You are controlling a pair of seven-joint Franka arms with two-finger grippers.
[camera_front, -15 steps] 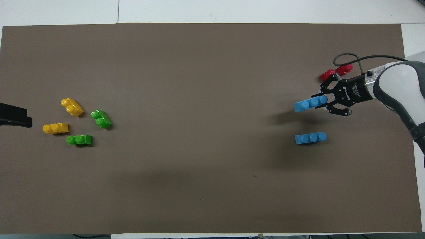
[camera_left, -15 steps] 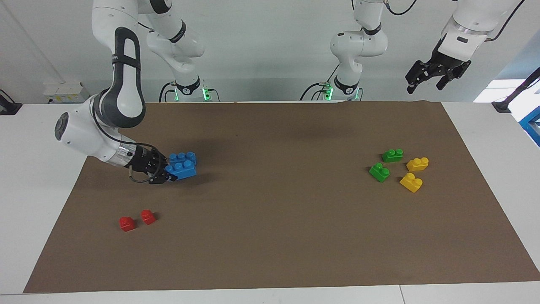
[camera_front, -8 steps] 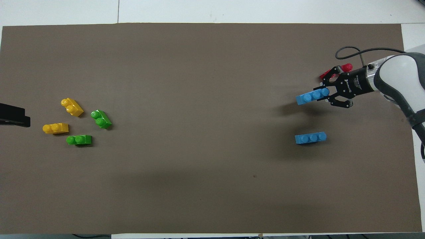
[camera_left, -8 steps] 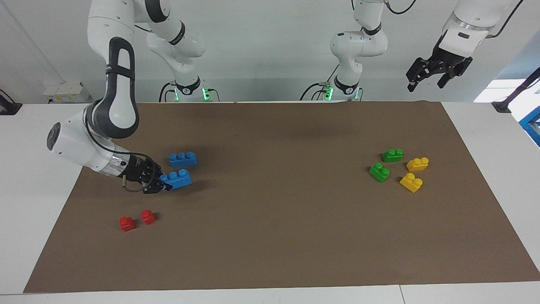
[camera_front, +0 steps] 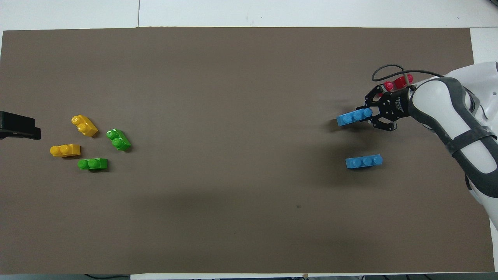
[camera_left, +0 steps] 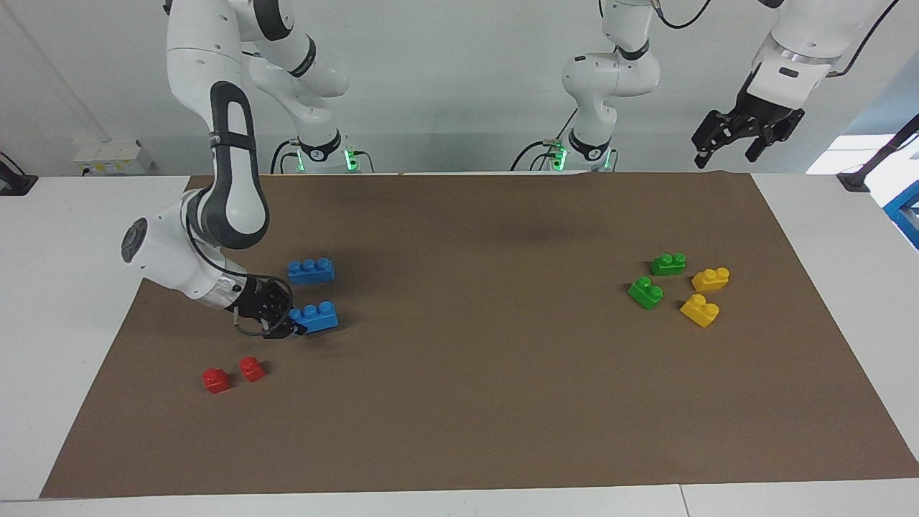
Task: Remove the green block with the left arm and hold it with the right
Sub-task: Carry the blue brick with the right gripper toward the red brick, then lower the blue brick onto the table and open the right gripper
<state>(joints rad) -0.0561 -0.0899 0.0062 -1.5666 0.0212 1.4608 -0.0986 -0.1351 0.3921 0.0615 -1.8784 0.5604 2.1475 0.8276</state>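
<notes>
Left gripper [camera_left: 739, 140] hangs high over the table's edge at the left arm's end, fingers spread, holding nothing. Green blocks: one [camera_left: 668, 264] nearest the robots, its twin [camera_left: 645, 292] just farther out, both on the brown mat [camera_left: 474, 402] beside two yellow bricks [camera_left: 705, 296]. Right gripper [camera_left: 293, 327] pinches a blue brick [camera_left: 316, 317] by its end, low over the mat; a second blue brick [camera_left: 311, 271] lies nearer the robots, red bricks [camera_left: 233, 374] farther out.

Surface: white table [camera_left: 64, 237], seam lines between panels | Cover: brown mat [camera_left: 502, 402] over most of tabletop, white margins at edges | Wall: plain pale grey-white wall [camera_left: 445, 79] | Fixture: white socket box [camera_left: 111, 156] at wall | Corner: blue frame [camera_left: 906, 215], bright patch | Lighting: even, soft shadows
</notes>
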